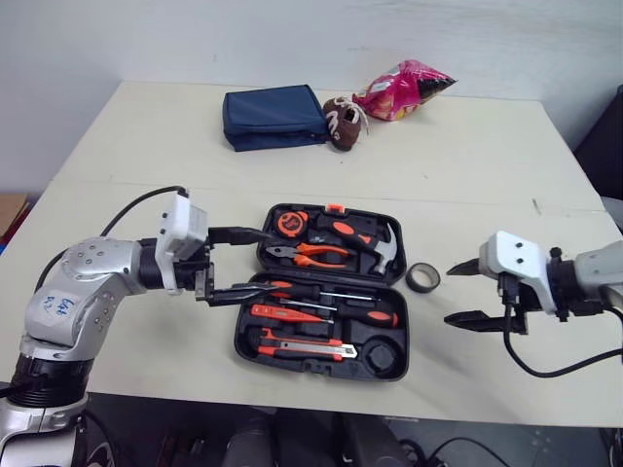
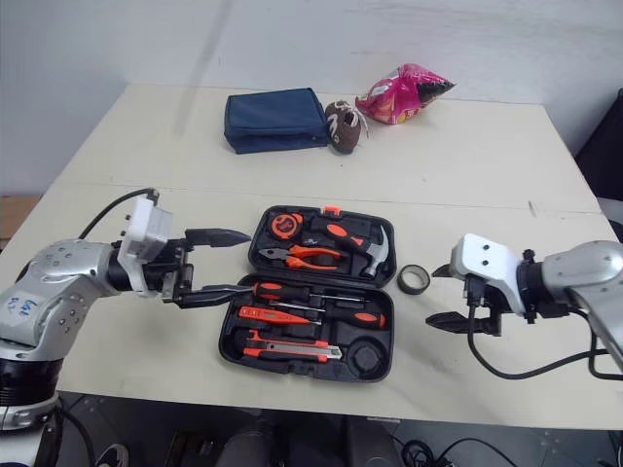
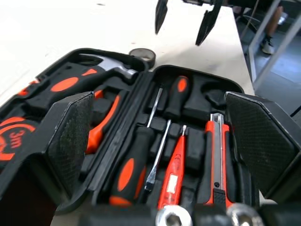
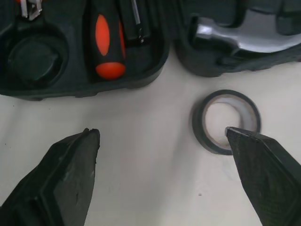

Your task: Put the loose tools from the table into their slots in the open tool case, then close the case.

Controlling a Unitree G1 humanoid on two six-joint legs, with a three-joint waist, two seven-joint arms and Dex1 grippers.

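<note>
Left to stow: one small roll of black tape, flat on the cream table, just beside the right edge of the open black plastic tool case and close to the steel-headed hammer seated there.

Sits between the case and the right end effector, so far nearer to that one than to the left end effector, which hovers at the case's opposite, left edge. Both spread wide, both holding nothing.

From the right end effector: straight ahead toward the case, a short reach, lined up more with the farther finger than with the gap. Probably calls for a small shift away from the robot before lowering.

No long axis on the tape: a plain ring, hole facing up, alike from every side, so little need for wrist turning. Could be pinched across the rim or through the hole.

Likely home, judging by shape: the empty round recess at the case's near right corner, close by.
</note>
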